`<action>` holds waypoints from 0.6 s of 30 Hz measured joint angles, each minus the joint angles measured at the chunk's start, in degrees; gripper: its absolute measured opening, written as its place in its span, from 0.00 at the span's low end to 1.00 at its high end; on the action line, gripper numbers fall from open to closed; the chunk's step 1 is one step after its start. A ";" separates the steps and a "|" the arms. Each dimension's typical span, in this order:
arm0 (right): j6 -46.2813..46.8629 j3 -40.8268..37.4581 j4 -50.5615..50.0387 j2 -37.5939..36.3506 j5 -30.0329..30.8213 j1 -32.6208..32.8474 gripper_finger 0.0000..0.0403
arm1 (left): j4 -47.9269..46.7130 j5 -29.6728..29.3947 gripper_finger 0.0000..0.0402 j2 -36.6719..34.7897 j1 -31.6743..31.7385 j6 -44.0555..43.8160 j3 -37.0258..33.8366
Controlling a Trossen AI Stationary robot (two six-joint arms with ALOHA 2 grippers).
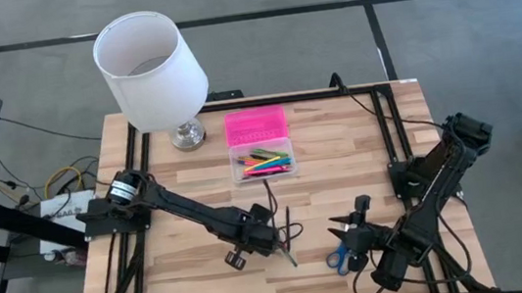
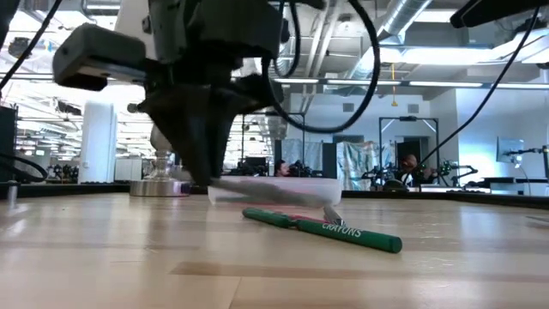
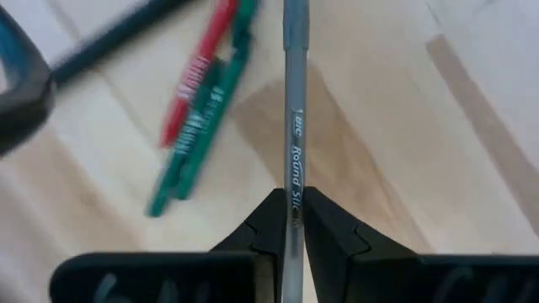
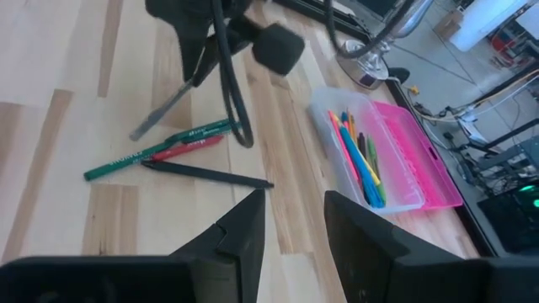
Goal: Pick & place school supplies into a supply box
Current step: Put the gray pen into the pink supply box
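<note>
We take the supply box (image 1: 262, 159) as our landmark: it sits open near the table's middle, its pink lid (image 1: 256, 125) folded back toward the white lamp (image 1: 150, 62), its clear base holding several coloured pens and pencils (image 1: 269, 161).

Toward the table's front edge from the box, our left gripper (image 3: 293, 225) is clamped on a clear-barrelled ballpoint pen (image 3: 294, 109), the barrel pinched between both fingers and pointing straight out past them. Close by that pen, on the wood, we see a green crayon pencil (image 3: 200, 126) and a red one (image 3: 195, 71) lying side by side, touching, with a black pen (image 4: 206, 173) just beside them.

To the front and right of the box, our right gripper (image 4: 293, 220) hangs with its fingers spread and nothing between them. The blue-handled scissors (image 1: 338, 257) lie on the table just beside it, well apart from the box.
</note>
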 joint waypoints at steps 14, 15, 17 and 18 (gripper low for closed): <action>0.02 -0.09 -0.02 0.00 -0.02 0.00 0.29 | -9.56 -10.63 0.07 -0.11 2.94 -0.57 7.79; 0.02 -0.09 -0.02 0.00 -0.02 0.00 0.29 | -9.56 -12.59 0.07 -0.13 3.79 -0.55 8.01; 0.02 -0.09 -0.02 0.00 -0.02 0.02 0.29 | -9.42 -16.39 0.07 -0.14 5.82 -0.54 8.21; 0.02 -0.09 -0.02 0.00 -0.02 0.01 0.29 | -9.44 -17.91 0.07 -0.15 6.93 -0.54 8.21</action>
